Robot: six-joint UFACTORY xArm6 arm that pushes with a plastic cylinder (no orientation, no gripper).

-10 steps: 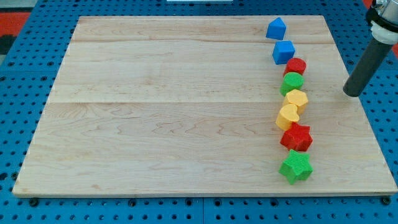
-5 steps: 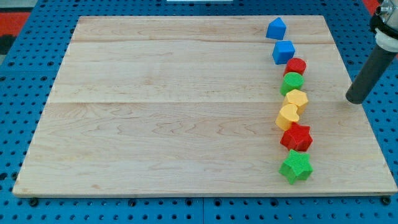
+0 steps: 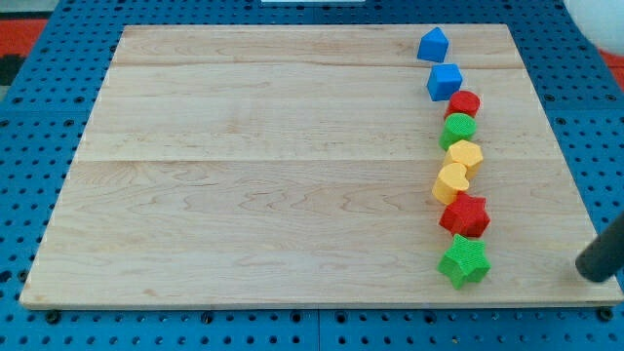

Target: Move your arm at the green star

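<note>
My tip (image 3: 592,276) has moved from beside the red/green blocks to level w/ the small green plastic star block (image 3: 463,261), now well to star's right. Star ends the block column, just below the red star block (image 3: 465,214). Approach underway. No claw on rig, only rod. No readable text.

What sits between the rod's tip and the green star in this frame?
Nothing: in the camera view, only bare wooden board separates my tip, at the view's right edge, from the green star to its left.
</note>
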